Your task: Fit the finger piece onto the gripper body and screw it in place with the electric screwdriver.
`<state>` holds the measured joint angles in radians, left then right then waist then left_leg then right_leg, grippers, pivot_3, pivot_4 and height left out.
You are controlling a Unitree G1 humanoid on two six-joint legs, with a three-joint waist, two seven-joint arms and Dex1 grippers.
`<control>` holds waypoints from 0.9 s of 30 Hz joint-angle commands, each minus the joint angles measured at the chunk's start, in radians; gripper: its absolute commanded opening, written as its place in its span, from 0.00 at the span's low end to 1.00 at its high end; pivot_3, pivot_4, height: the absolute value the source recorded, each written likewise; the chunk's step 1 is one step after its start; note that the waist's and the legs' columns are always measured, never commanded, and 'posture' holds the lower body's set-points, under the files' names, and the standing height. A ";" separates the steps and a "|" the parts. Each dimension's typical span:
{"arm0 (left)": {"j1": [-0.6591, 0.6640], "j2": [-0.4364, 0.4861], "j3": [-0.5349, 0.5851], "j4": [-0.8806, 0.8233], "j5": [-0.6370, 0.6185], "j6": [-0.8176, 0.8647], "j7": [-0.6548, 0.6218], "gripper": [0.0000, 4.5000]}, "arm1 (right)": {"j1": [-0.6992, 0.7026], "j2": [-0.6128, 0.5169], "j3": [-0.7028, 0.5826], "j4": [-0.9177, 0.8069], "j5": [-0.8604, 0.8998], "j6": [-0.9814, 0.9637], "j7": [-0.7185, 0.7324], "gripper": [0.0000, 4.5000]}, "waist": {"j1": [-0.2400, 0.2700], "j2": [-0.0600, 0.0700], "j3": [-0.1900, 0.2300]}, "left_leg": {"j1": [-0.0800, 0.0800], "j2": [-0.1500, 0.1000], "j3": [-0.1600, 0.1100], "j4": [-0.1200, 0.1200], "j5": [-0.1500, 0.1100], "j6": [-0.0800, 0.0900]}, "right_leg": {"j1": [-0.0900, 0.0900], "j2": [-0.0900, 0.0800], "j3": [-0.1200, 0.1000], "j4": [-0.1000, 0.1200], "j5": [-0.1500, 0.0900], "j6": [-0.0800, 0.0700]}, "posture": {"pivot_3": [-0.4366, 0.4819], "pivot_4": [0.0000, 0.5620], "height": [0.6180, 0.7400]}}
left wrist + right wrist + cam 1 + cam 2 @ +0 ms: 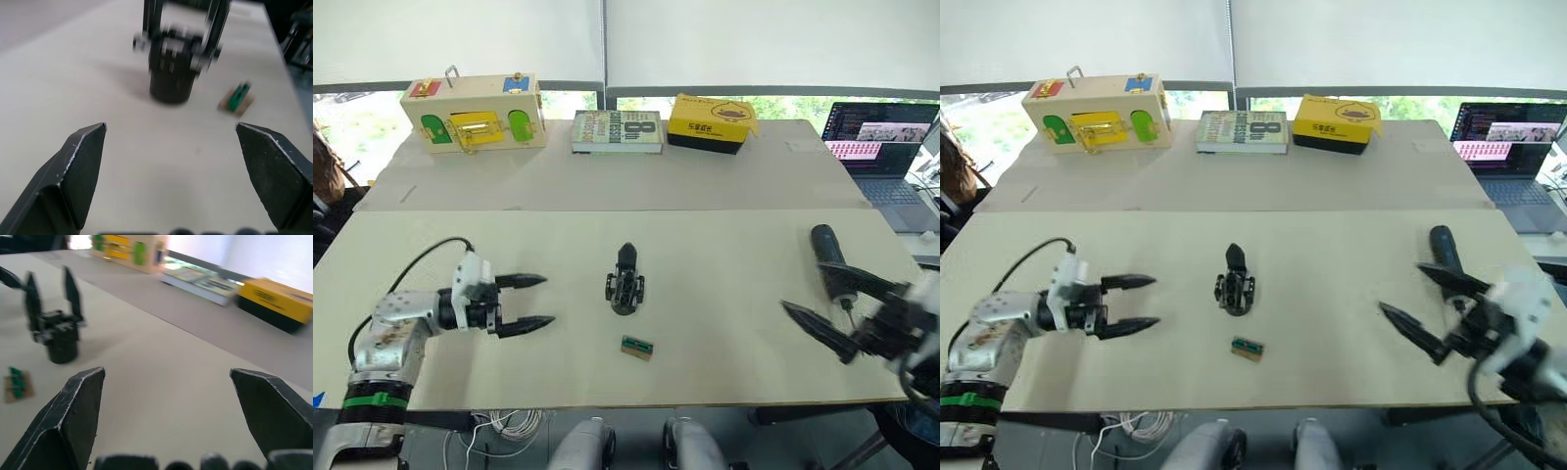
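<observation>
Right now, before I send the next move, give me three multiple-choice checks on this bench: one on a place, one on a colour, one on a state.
1. Where does the electric screwdriver lie?
A. on the table by the right gripper
B. by the left gripper
C. on the book

2. What colour is the top of the small block near the gripper body?
A. red
B. green
C. blue

3. How do the left gripper's jaws stand?
A. shut on the gripper body
B. shut on nothing
C. open, holding nothing

Answers: 1 A, it lies on the robot's right, next to that gripper's fingers. 2 B, its top shows green. 3 C, there is bare table between its fingers and the body stands apart.
</observation>
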<state>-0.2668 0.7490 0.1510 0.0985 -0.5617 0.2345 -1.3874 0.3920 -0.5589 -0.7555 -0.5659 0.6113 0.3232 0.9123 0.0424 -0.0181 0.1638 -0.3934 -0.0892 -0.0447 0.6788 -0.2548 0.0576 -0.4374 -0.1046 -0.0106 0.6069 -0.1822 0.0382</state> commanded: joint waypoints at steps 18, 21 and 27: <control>-0.151 -0.032 0.033 -0.252 -0.204 0.278 0.162 0.99 | -0.310 -0.236 0.096 0.304 0.003 0.400 -0.391 1.00 | -0.032 0.000 0.002 | 0.005 0.001 0.001 -0.001 0.007 0.006 | 0.002 0.001 -0.002 0.003 -0.001 -0.001 | 0.48 0.27 1.00; -0.163 -0.036 0.032 -0.258 -0.213 0.281 0.163 0.99 | -0.482 -0.299 0.212 0.479 -0.055 0.409 -0.379 1.00 | -0.030 0.000 0.003 | 0.003 0.000 0.002 -0.001 0.006 0.008 | 0.001 0.002 -0.002 0.002 0.003 -0.008 | 0.48 0.27 1.00; -0.191 -0.044 0.034 -0.261 -0.221 0.275 0.147 0.99 | -0.745 -0.355 0.410 0.816 -0.180 0.410 -0.335 1.00 | -0.027 0.000 0.004 | 0.002 -0.001 0.005 -0.001 0.004 0.011 | 0.001 0.000 -0.003 0.001 0.003 -0.008 | 0.48 0.27 1.00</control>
<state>-0.4394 0.7025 0.1732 -0.1406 -0.7543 0.5087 -1.2343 -0.3338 -0.8861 -0.3571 0.2050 0.4524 0.7295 0.5584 0.0153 -0.0182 0.1674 -0.3918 -0.0906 -0.0396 0.6783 -0.2509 0.0695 -0.4369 -0.1039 -0.0134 0.6076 -0.1790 0.0304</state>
